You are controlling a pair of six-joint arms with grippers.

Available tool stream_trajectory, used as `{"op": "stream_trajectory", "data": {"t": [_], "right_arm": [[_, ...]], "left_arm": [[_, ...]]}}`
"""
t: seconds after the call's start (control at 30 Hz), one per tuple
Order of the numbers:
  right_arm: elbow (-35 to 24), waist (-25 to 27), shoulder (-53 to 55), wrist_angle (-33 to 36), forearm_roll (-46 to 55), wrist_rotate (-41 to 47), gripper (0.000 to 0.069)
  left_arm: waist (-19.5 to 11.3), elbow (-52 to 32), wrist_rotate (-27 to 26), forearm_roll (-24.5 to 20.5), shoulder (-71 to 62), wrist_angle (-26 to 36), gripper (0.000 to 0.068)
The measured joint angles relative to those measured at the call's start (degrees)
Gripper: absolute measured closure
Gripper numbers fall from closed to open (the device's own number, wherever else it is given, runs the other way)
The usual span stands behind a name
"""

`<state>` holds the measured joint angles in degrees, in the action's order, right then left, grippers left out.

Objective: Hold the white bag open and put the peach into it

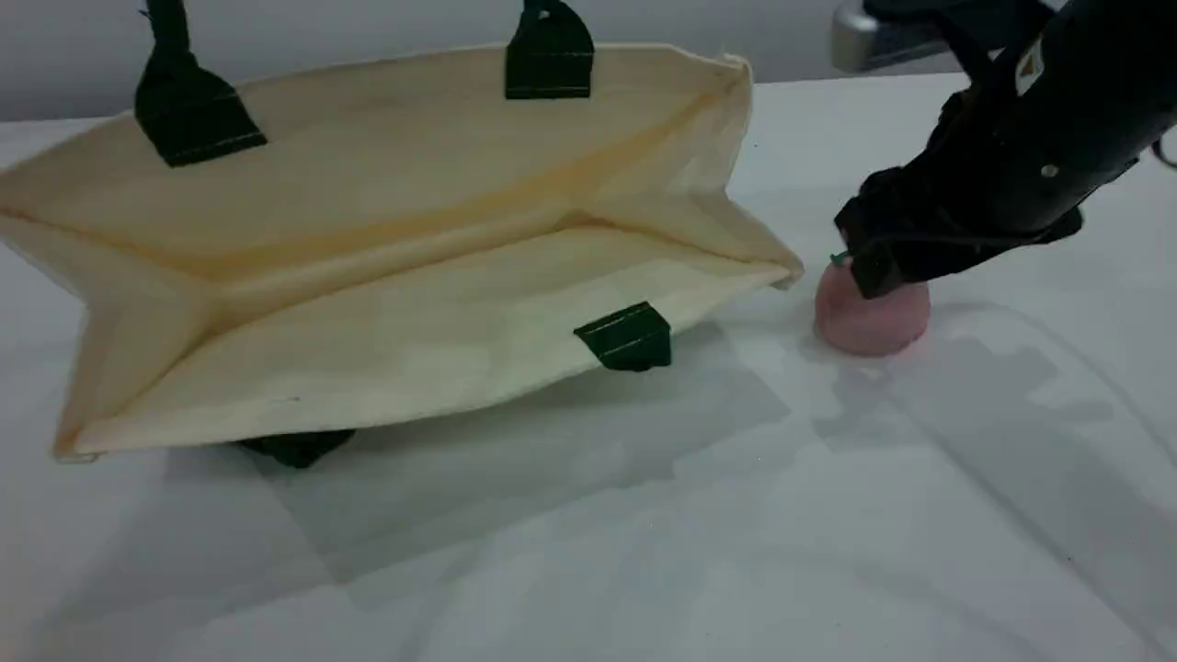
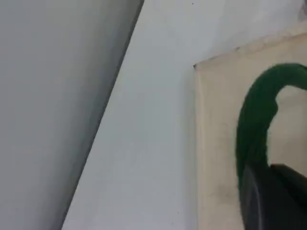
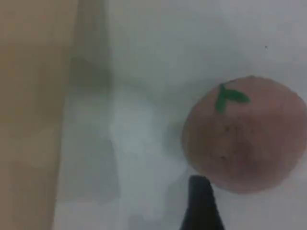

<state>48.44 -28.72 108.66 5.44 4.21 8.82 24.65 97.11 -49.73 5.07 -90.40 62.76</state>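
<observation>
- While your left gripper [image 2: 274, 203] stood closed on the green rope handle [image 2: 254, 120], the white bag [image 1: 414, 349] lay on the table [image 1: 644, 552] with its upper side lifted and its mouth gaping toward the scene camera.
- You had the peach [image 1: 869, 322] resting on the table just beside the bag's right corner, outside it.
- Your right gripper [image 1: 872, 276] sat over the peach with one fingertip [image 3: 201, 206] at the fruit's edge. I could not tell whether the jaws pinched it or merely straddled it.
- By my reading, you were at the pick-up step, with the bag-holding half already in place.
- Next, you would need a firm grip on the peach and a lift clear of the bag's lower lip. Then carry it leftward into the mouth without knocking the raised side.
</observation>
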Motion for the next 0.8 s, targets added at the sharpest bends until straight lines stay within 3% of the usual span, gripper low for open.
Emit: {"op": "stream_trajectory", "data": {"t": [0.5,0.8], "right_arm": [[0.27,0.00,7.34,-11.30,0.23,-0.18,0.0254],[1.82,0.17,11.09,-12.87,0.23,-0.36,0.0254]], "left_arm": [[0.00,0.04,0.73,0.00,0.00,0.54,0.0647],[0.00,0.04,0.79,0.00,0.17,1.33,0.0647]]}}
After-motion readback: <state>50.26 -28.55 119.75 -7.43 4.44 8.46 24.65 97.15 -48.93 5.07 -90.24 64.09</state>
